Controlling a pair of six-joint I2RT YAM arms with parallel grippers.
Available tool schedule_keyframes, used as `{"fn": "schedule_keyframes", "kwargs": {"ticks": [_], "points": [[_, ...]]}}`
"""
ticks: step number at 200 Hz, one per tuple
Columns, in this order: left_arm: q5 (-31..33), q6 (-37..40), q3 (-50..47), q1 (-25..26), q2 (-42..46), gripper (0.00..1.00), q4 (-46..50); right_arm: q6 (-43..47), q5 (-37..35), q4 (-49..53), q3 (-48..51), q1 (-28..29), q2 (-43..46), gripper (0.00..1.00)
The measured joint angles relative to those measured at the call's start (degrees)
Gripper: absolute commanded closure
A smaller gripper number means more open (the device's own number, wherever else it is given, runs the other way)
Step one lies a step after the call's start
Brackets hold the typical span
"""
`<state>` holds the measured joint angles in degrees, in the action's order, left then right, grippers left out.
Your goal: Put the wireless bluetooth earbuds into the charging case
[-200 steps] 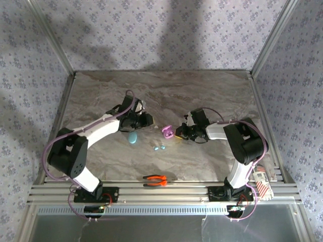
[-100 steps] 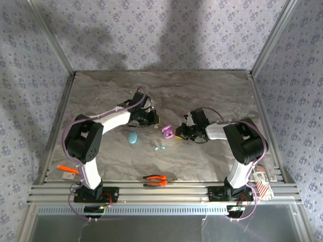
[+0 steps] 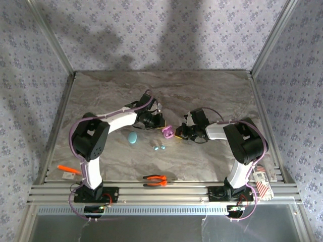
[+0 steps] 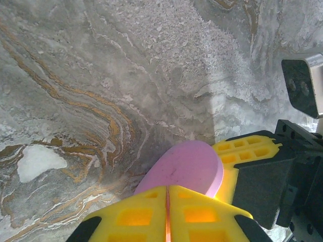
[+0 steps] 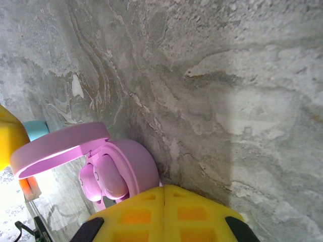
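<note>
Counter: a grey marbled slab (image 3: 212,96) with purple patterned walls on three sides.
Left arm: the left arm (image 3: 118,118) reaches in from the left, across the middle of the counter.
Right arm: the right arm (image 3: 242,141) is folded in from the right, its wrist pointing left toward the other arm.
Left end effector: the left end effector (image 4: 167,212) is closed and holds nothing, its yellow fingers pressed flat together. The pink lid lies right at its tips, though I cannot tell if they touch.
Right end effector: the right end effector (image 5: 164,214) is closed too, fingers together with nothing between them. Its tips sit against the near side of the pink case's base.
Pliers: orange-handled pliers (image 3: 155,180) lie near the front edge, well apart from both end effectors.
Pink charging case: the pink charging case (image 3: 168,132) sits between the two end effectors. The right wrist view shows it open, with its lid (image 5: 60,148) raised over the rounded base (image 5: 133,169).
Teal case: a closed teal oval case (image 3: 132,137) lies on the counter below the left arm's wrist, to the left of the pink case.
Pink earbuds: the two pinkish-purple earbuds (image 5: 101,181) are already seated in the base of the open pink case.
Teal earbuds: the two teal earbuds (image 3: 159,147) lie loose on the counter, side by side. They are just right of the teal case and near the pink one — in neither case.
</note>
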<state>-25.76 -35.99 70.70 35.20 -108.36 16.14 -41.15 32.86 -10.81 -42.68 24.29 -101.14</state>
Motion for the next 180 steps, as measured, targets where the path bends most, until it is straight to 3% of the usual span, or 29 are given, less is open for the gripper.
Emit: {"fn": "schedule_keyframes", "kwargs": {"ticks": [96, 131, 167, 180], "points": [[-0.07, -0.35, 0.00, 1.95, -1.22, 0.86, -0.04, 0.02, -1.09, -1.55, 1.99, -0.02, 1.44, 1.00], [1.92, -1.16, -3.26, 1.88, 4.24, 0.81, 0.02, 1.81, -3.78, 2.99, 3.98, -0.04, 6.14, 1.00], [5.44, -2.86, -10.29, 1.88, 17.99, 0.70, -0.52, 5.70, -7.48, 9.53, 3.32, 1.33, 11.19, 0.81], [7.02, -3.54, -13.60, 1.88, 23.34, 0.58, -0.92, 7.45, -9.29, 12.46, 2.05, 2.71, 12.41, 0.70]]}}
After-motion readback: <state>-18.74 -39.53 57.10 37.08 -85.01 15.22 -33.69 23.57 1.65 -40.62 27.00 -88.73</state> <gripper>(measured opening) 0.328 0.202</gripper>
